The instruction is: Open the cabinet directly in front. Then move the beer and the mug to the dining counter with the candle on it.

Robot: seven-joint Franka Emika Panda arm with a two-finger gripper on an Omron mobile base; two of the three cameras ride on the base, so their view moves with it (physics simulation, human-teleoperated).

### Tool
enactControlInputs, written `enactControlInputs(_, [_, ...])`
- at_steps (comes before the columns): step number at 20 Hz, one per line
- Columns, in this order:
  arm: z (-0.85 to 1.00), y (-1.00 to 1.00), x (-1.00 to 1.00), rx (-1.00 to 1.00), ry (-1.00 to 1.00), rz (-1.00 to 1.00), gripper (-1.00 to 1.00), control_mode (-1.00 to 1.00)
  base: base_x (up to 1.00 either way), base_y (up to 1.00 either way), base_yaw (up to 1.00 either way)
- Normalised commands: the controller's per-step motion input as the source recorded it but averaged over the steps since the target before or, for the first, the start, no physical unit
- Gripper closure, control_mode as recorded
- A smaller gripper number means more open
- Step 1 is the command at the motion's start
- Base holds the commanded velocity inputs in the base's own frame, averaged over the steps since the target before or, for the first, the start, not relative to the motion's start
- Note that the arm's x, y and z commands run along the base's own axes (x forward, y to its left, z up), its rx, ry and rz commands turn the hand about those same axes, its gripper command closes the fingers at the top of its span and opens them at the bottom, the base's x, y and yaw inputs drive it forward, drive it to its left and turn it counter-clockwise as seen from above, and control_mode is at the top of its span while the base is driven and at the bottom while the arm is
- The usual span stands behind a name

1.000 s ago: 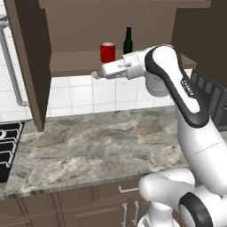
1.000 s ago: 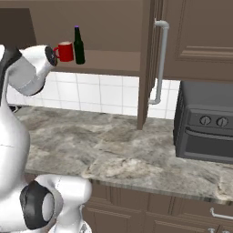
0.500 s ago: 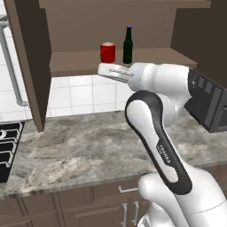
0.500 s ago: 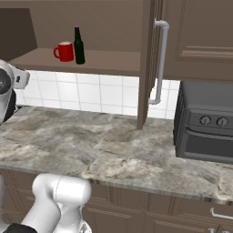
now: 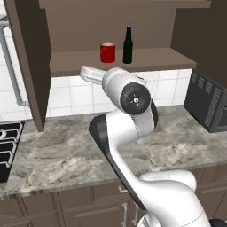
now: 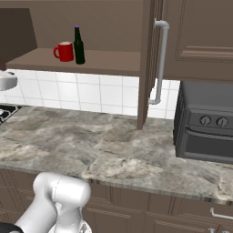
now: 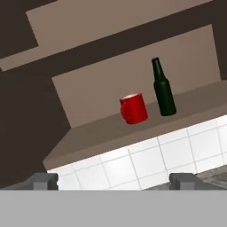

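With both doors swung wide, the cabinet (image 5: 115, 31) is seen standing open, its brown shelf exposed above the white tiled backsplash (image 6: 91, 93). On that shelf the red mug (image 5: 107, 52) and the beer (image 5: 128, 45) are set upright just beside each other, apart rather than touching; the bottle, dark green-black with a purple cap, is taller than the mug. From the left base view the mug is placed to the left of the bottle, and the same order is shown from the right base view, where the mug's handle is turned toward the left. The open right door (image 6: 148, 63) is seen edge-on in the right base view, with its long silver bar handle (image 6: 160, 61) facing the camera. Below the shelf a grey-brown veined stone counter (image 5: 57, 153) is spread, with a dark toaster oven (image 6: 205, 123) resting at its right end and a black stove grate (image 5: 6, 146) at its left edge. The gripper (image 7: 116, 181) is held below and in front of the shelf, its two dark fingertips (image 7: 42, 180) parted as wide as they go, with nothing between them. In the hand view the mug and bottle are framed, tilted, well above the fingertips. Neither item is touched by the arm.
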Motion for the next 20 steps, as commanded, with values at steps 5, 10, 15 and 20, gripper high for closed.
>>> enactControlInputs(5, [0.02,-0.21,0.0,0.02,0.01,-0.01,-1.0,-1.0,0.0,0.0,0.0])
enactControlInputs(10, [0.14,-0.77,0.0,0.04,0.05,-0.03,-1.0,-1.0,0.0,0.0,0.0])
enactControlInputs(15, [0.0,-0.83,0.08,0.0,0.08,-0.01,-1.0,-1.0,0.0,0.0,0.0])
enactControlInputs(20, [0.0,-0.12,0.02,0.0,0.0,0.0,-1.0,-1.0,0.0,0.0,0.0])
